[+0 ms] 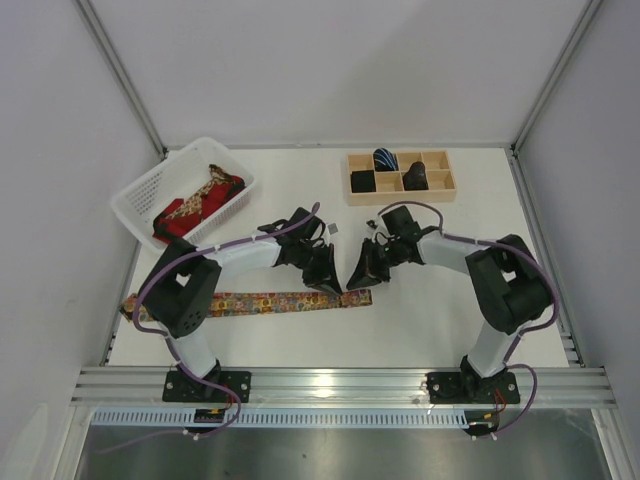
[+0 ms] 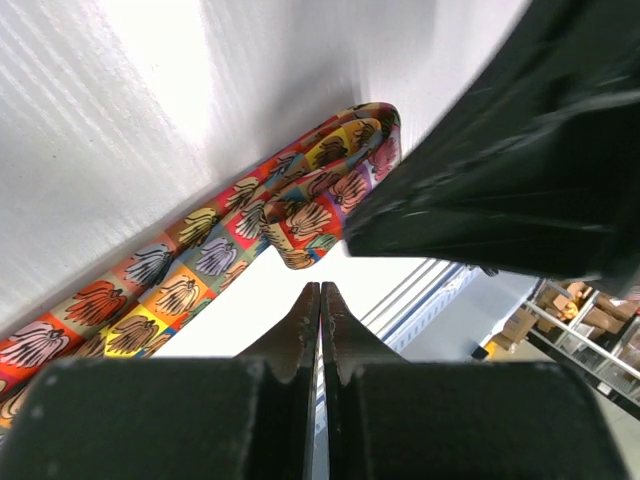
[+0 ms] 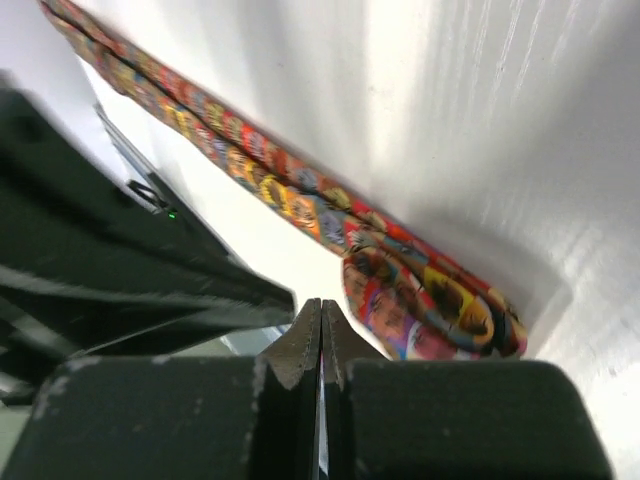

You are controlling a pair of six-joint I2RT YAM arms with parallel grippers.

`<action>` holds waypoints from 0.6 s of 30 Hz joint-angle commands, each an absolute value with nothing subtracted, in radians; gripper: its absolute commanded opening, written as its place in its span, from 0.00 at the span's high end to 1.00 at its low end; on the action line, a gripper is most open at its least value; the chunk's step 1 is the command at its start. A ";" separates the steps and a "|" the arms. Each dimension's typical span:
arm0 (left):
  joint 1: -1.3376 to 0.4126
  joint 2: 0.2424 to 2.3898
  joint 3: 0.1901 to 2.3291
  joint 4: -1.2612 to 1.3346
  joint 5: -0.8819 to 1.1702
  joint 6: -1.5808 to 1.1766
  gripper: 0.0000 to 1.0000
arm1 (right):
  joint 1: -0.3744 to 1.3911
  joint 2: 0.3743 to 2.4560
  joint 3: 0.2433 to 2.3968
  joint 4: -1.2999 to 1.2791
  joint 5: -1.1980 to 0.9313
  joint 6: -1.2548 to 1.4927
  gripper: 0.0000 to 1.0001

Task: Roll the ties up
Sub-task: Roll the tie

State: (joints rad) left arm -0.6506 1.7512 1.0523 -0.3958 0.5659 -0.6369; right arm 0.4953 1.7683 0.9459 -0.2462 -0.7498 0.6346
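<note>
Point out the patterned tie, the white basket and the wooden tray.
patterned tie (image 1: 270, 301): top view, flat middle stretch.
white basket (image 1: 150, 178): top view, left wall.
wooden tray (image 1: 400, 198): top view, near wall.

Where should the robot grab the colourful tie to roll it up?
At the curled end, the right one in the top view, coming from above. That loop seems to stand up off the table, so jaws could close across it. The rest of the tie lies flat, with little to pinch.

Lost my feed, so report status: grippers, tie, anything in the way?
Left gripper shut, nothing held. Right gripper shut, nothing held. Patterned tie flat on table, end by the grippers curled over. Nothing blocking it.
</note>
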 commanded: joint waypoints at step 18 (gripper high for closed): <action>-0.695 1.876 1.103 -0.327 0.632 -0.678 0.97 | 0.365 1.646 0.810 -0.232 -0.914 0.515 1.00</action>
State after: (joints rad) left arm -0.6956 1.8736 1.0645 -0.3496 0.6151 -0.6662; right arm 0.3370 1.6268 0.8082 -0.3222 -0.8406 0.5224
